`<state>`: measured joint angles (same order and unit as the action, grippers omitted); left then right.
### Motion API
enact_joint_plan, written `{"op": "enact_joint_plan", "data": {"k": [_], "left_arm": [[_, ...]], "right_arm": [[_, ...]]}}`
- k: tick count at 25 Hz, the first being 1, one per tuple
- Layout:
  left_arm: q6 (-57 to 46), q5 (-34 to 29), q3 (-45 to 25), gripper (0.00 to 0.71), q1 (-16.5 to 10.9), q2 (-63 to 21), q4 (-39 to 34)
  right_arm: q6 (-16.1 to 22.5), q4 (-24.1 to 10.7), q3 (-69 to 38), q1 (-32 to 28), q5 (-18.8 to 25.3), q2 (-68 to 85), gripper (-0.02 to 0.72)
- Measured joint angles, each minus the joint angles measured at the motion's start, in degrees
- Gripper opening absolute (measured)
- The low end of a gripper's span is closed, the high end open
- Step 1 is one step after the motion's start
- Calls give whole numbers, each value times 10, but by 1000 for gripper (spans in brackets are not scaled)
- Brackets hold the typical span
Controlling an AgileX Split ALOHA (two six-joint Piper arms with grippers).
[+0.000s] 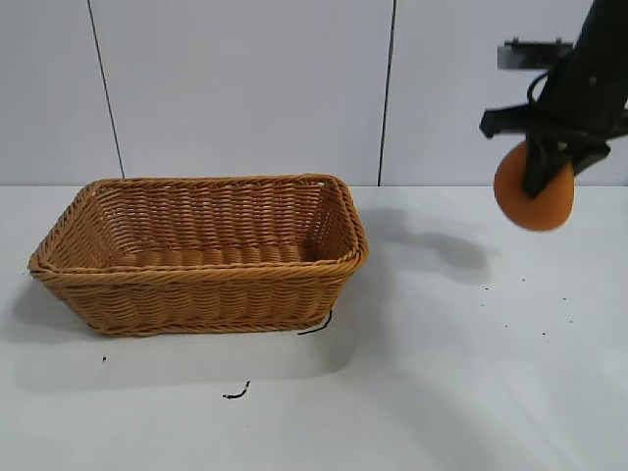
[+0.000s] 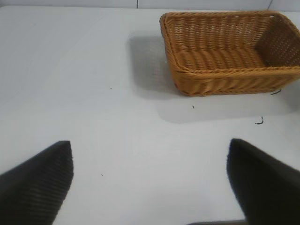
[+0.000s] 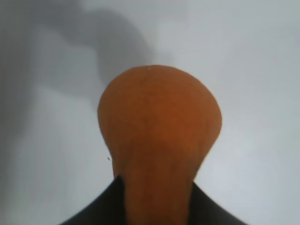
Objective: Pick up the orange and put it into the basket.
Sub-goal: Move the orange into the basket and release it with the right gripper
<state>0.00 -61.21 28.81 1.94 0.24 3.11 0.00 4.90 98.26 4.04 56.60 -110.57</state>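
Gripping the orange (image 1: 535,201) by its narrow end, my right gripper (image 1: 546,167) holds it aloft, well apart from the basket (image 1: 201,280) to the left, so it can clear the rim. My left gripper (image 2: 150,183) is parked, jaws apart. Below: white table (image 1: 442,373), pale panelled wall (image 1: 245,88) behind.

The exterior camera is looking at the white table (image 1: 442,392) from the front and a little above, facing the back wall (image 1: 245,88), with the basket (image 1: 201,257) at mid distance. The left wrist camera is looking forward and down over the same table, taking in that basket farther off. The right wrist camera is pointing steeply down, sitting very near the orange (image 3: 159,140), which is filling its middle.
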Motion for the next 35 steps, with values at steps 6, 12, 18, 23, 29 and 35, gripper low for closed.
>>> {"op": "enact_joint_plan", "data": {"k": [6, 12, 18, 23, 29, 35], "left_arm": [[0, 0, 0, 639, 0, 0, 0], [0, 0, 0, 639, 0, 0, 0], [0, 0, 0, 639, 0, 0, 0], [0, 0, 0, 639, 0, 0, 0], [0, 0, 0, 639, 0, 0, 0], [0, 0, 0, 639, 0, 0, 0]], "right_arm": [[0, 2, 12, 67, -2, 0, 91], [0, 3, 12, 174, -37, -3, 91], [0, 4, 17, 268, -95, -46, 91], [0, 5, 17, 313, -172, -115, 91], [0, 7, 17, 330, -208, -191, 111], [0, 8, 17, 333, -202, -190, 594]]}}
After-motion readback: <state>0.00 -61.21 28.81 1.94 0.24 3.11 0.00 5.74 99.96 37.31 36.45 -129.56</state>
